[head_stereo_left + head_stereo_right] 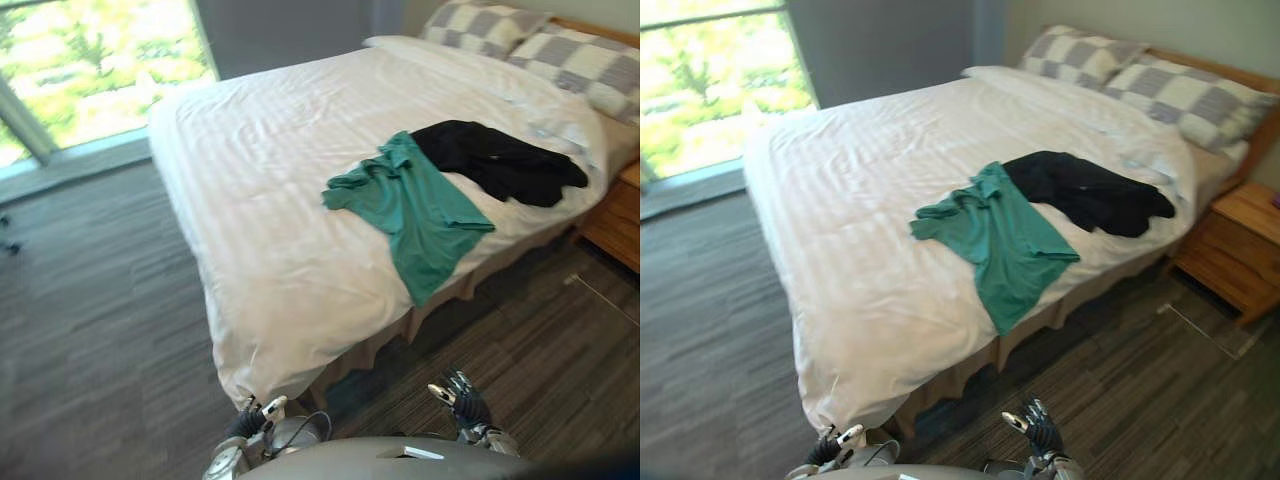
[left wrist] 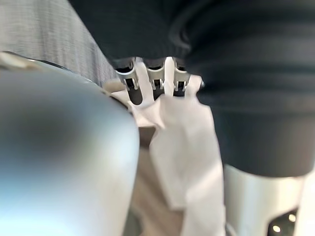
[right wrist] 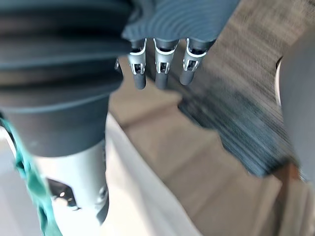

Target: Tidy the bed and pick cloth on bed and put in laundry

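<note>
Although the head views take in most of the bed [image 1: 290,170], its headboard end runs out of frame at 1 o'clock, and at its near corner, toward 6 o'clock, the white cover [image 1: 270,300] hangs down over the base. At 10 o'clock the window [image 1: 90,70] is cut by the frame's edge. Beside the bed at 3 o'clock stands a wooden nightstand [image 1: 1230,245], a sliver in the left eye view and nearly whole in the right eye view. Two checked pillows [image 1: 1195,100] lie at the head of the bed at 1 o'clock; the left eye view crops the one nearer 3 o'clock. On the cover, toward the bed's 3 o'clock side, the green shirt [image 1: 420,215] lies crumpled at its upper end, its lower end hanging over the mattress edge. The black garment [image 1: 500,160] lies bunched at the shirt's 1 o'clock, touching it; which piece overlaps the other is hard to make out. The right hand [image 1: 460,398] hangs at 5 o'clock above the floor [image 1: 100,330], well apart from both clothes, fingers [image 3: 161,69] loose and straight, carrying nothing; its wrist view catches a strip of green at the edge. The left hand [image 1: 252,418] sits at 6 o'clock by the bed's near corner; its wrist view has white cloth close against it, yet whether it grasps that cloth I cannot tell
</note>
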### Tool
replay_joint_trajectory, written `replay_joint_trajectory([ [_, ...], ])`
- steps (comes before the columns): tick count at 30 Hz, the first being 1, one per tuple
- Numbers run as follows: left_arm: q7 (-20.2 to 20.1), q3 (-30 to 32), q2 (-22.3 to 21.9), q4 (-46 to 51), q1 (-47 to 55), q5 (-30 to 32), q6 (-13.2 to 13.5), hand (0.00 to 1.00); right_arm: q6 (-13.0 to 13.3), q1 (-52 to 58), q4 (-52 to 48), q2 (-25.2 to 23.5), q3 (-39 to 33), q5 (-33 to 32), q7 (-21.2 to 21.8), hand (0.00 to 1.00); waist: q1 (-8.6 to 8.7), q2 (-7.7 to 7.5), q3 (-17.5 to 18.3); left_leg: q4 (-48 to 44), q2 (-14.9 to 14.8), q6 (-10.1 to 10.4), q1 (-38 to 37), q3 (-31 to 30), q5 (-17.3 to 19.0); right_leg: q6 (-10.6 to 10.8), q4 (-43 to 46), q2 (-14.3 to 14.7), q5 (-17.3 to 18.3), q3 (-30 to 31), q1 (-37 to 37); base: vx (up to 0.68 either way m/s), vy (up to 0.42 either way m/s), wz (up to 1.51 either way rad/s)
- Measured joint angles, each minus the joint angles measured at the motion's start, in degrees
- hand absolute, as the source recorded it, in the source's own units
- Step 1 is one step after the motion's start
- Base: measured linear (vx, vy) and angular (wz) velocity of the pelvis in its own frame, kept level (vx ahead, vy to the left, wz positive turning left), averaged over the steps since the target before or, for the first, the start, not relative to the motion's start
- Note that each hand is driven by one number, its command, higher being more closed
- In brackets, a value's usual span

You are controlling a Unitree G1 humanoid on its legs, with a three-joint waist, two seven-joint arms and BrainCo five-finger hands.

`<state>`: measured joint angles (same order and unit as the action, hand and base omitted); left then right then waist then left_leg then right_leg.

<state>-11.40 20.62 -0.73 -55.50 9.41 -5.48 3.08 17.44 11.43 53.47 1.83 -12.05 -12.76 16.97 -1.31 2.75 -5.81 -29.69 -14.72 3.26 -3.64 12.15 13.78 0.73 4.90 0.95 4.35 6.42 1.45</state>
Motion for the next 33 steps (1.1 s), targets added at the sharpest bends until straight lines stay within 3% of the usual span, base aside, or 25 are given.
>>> replay_joint_trajectory([
  [2, -1.3, -2.2, 1.4, -0.5, -1.5, 3.3, -0.6, 0.0, 0.5, 0.0, -0.5, -0.8, -0.3, -0.9, -1.1, 0.0, 1.48, -0.15, 0.8, 9.0, 1.3, 1.1, -2.4, 1.8, 1.4, 1.1, -0.2, -0.7, -1.4, -0.9, -3.0, -0.07, 0.103, -0.15],
  [3, -1.5, -3.8, 1.3, -1.5, -3.5, 5.0, -0.6, 0.0, 0.6, 0.0, -0.8, -0.8, -1.2, -1.8, -1.6, 0.0, 2.5, -0.14, 0.4, 13.8, 1.8, 3.0, -3.5, 2.6, 3.0, 2.6, 0.0, -0.4, -4.1, -0.9, -4.7, -0.09, 0.138, -0.27],
  [4, -1.5, -5.3, 1.2, -2.8, -5.2, 5.2, -0.8, 0.0, 0.5, -0.3, 0.0, -1.1, -1.4, -1.8, -2.1, 0.0, 1.84, -0.98, -0.3, 15.5, 3.1, 2.9, -4.7, 3.9, 2.5, 3.3, 0.2, -0.8, -5.6, 0.6, -5.0, -0.07, 0.121, -0.42],
  [7, -1.2, -7.7, 1.1, -3.0, -5.1, 5.1, -2.6, 0.0, 1.4, 0.1, 0.0, -1.0, -1.3, -3.0, -1.8, 0.0, 2.13, -0.8, -0.5, 17.8, 4.9, 2.6, -8.1, 8.2, 2.3, 4.5, 0.3, -1.7, -8.0, 0.7, -4.9, -0.05, 0.103, -0.77],
  [9, -1.2, -8.1, 1.5, -3.0, -5.1, 4.9, -3.5, 0.0, 2.3, 0.3, -0.2, -1.1, -1.0, -3.8, -1.7, 0.0, 2.34, -1.13, -0.9, 18.5, 5.1, 2.3, -9.4, 10.8, 2.5, 3.8, 0.0, -2.3, -7.6, -0.4, -5.0, -0.08, 0.041, -0.62],
  [11, -0.3, -8.3, 1.5, -3.0, -5.1, 3.5, -5.0, 0.0, 3.1, 0.7, -0.9, -1.4, -1.0, -3.9, -1.6, 0.0, 3.03, -1.16, -1.1, 18.9, 5.3, 2.0, -10.3, 13.3, 2.7, 1.5, 0.1, -4.1, -5.7, -5.8, -5.2, -0.06, 0.039, -0.46],
  [12, 0.2, -8.3, 1.5, -3.0, -5.0, 2.7, -5.2, 0.0, 3.2, 0.7, -0.9, -1.4, -0.9, -3.9, -1.6, 0.0, 3.01, -1.25, -1.1, 19.4, 5.3, 2.0, -10.9, 14.0, 2.7, 1.3, 0.2, -4.4, -5.7, -6.9, -5.2, -0.01, 0.052, -0.45],
  [15, 1.3, -7.4, 1.4, -2.8, -4.4, 1.8, -5.0, 0.0, 3.4, 0.9, -0.9, -1.4, -0.9, -3.9, -1.7, 0.0, 3.28, -1.46, -1.3, 21.3, 5.4, 2.5, -13.4, 17.1, 2.4, 0.2, 1.1, -5.2, -5.1, -12.3, -5.2, 0.04, 0.045, -0.53],
  [17, 1.5, -5.5, 1.2, -1.9, -3.3, 1.7, -4.6, 0.0, 3.4, 0.8, -1.1, -1.4, -0.9, -3.8, -1.8, 0.0, 3.23, -1.47, -1.2, 22.2, 4.9, 3.0, -14.5, 20.7, 2.3, -1.8, 3.7, -5.6, -3.9, -16.4, -7.2, 0.08, 0.017, -0.77],
  [21, 2.6, -3.6, 1.2, -1.8, -3.1, 1.6, -4.3, 0.0, 3.4, 0.7, -1.8, -1.4, -0.8, -2.3, -1.8, 0.0, 3.33, -1.8, -1.7, 22.0, 5.0, 2.9, -17.7, 24.9, 2.3, -3.4, 8.6, -5.8, -4.5, -18.9, -9.5, 0.13, 0.016, -0.87],
  [24, 2.7, -5.5, 1.3, -1.8, -2.8, 1.0, -4.2, 0.0, 3.3, 0.3, -1.2, -1.4, -0.7, -0.7, -1.2, 0.0, 3.47, -2.91, -1.4, 17.6, 4.8, -1.6, -17.9, 24.5, 2.2, -4.1, 11.4, -6.0, -2.0, -19.4, -11.0, 0.13, -0.05, -0.86],
  [26, 3.0, -7.5, 1.5, -2.0, -3.1, 0.0, -4.3, 0.0, 3.2, -0.6, 0.1, -1.0, -0.8, -0.1, -1.1, 0.0, 3.62, -2.94, -1.4, 16.4, 4.7, -2.9, -18.2, 22.8, 1.8, -4.0, 11.3, -6.0, -1.9, -20.9, -10.9, 0.15, -0.046, -0.88],
  [30, 3.0, -10.4, 1.9, -2.7, -3.9, -0.2, -5.1, 0.0, 2.6, -1.5, 1.9, 0.1, -1.3, 0.7, -0.8, 0.0, 3.7, -1.71, -1.3, 15.1, 3.5, -3.1, -18.5, 21.5, 0.3, -2.9, 6.0, -3.9, -3.9, -22.8, -9.1, 0.15, -0.013, -0.68],
  [32, 3.0, -10.9, 2.6, -3.3, -4.0, -0.2, -5.1, 0.0, 1.9, -1.5, 3.2, 1.2, -1.3, 2.3, -0.8, 0.0, 3.76, -2.1, -1.2, 12.8, 3.3, -1.6, -18.5, 20.4, -2.8, -3.2, -1.2, -2.4, -8.5, -21.2, -5.3, 0.2, 0.022, -0.48],
  [33, 3.0, -11.0, 2.8, -3.3, -3.9, -0.2, -5.1, 0.0, 1.8, -1.5, 3.5, 1.4, -1.3, 2.7, -0.8, 0.0, 3.76, -2.4, -1.0, 12.0, 3.3, -1.5, -18.2, 20.1, -3.4, -3.2, -2.4, -2.4, -9.1, -20.9, -4.8, 0.18, 0.04, -0.38],
])
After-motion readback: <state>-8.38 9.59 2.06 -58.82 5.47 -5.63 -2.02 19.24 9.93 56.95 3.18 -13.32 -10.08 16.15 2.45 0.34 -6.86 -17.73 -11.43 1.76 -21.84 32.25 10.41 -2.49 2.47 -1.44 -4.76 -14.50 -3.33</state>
